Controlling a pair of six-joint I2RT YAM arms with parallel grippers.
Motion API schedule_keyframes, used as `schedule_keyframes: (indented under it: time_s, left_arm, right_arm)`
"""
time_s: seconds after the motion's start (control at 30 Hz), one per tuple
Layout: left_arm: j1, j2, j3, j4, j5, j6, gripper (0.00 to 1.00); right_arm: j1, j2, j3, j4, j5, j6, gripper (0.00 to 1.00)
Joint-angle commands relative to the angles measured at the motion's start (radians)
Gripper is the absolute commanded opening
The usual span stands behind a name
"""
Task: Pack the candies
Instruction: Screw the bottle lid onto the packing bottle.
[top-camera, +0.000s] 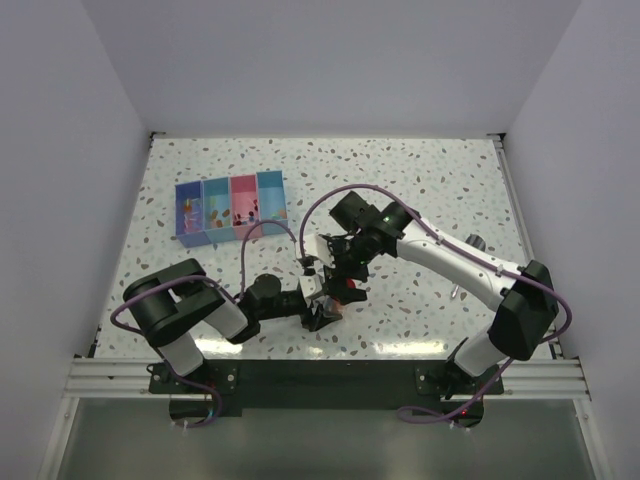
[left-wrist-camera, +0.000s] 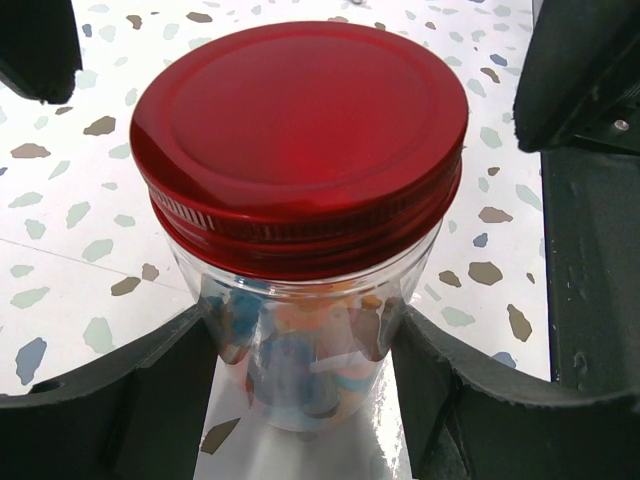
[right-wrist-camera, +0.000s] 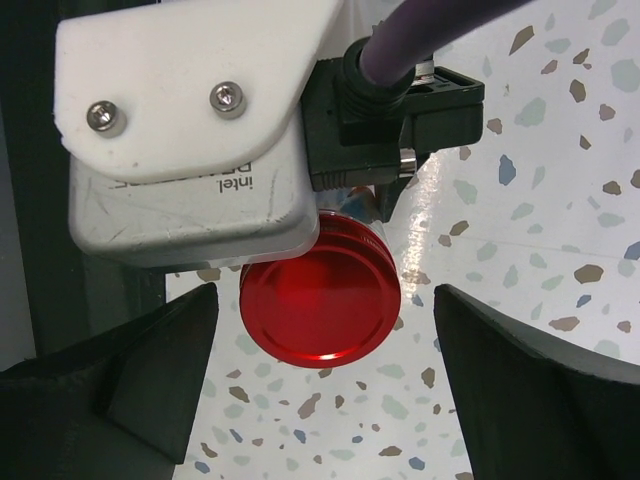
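Left wrist view shows a clear jar standing upright over the speckled table, closed with a round red lid. Whether its bottom rests on the table, I cannot tell. The left gripper is clamped on the jar: its two black fingers press on the clear wall from both sides, just under the lid. Through the wall one can see candies inside, in blue, orange and white colours. They lie in the lower part of the jar, and how many they are I cannot tell.

In the right wrist view, the right gripper hangs above the lid with its fingers spread wide, one at each side. They touch neither the lid nor the jar. A white camera housing with a purple cable fills the upper part of this view and hides a part of the lid.

In the top external view, both arms meet near the middle of the table, toward the near edge, and the jar is there between the two grippers. A tray with four compartments, dark blue, teal, pink and light blue, lies well apart at the far left. Some small candies lie in its compartments, too small to tell which colours are in which one.
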Motion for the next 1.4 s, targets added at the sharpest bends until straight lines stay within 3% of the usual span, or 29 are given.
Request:
schedule_keyframes:
  time_s: [0.0,0.33,0.57,0.93,1.23,1.37]
  left_arm:
    - [-0.005,-0.033,0.026,0.054,0.014,0.030,0.24]
    - [-0.005,-0.044,0.023,0.045,0.014,0.035,0.23]
    - [-0.005,-0.050,0.020,0.042,0.011,0.035,0.23]
    - [-0.005,-0.064,0.018,0.036,-0.003,0.070,0.23]
    - [-0.005,-0.084,0.020,0.028,-0.041,0.047,0.15]
    - [-0.005,-0.120,0.032,-0.018,-0.103,-0.035,0.04]
  right_arm:
    - [-0.001,0.011,0.028,-0.012,-0.030,-0.020,0.91]
    - [-0.002,0.024,0.015,-0.017,-0.036,-0.024,0.86]
    - [-0.002,0.025,0.008,-0.020,-0.047,-0.024,0.76]
    - [-0.001,0.036,0.002,-0.021,-0.050,-0.021,0.76]
    - [-0.002,0.016,-0.020,0.011,-0.016,0.028,0.50]
    - [-0.002,-0.001,-0.067,0.066,0.034,0.107,0.43]
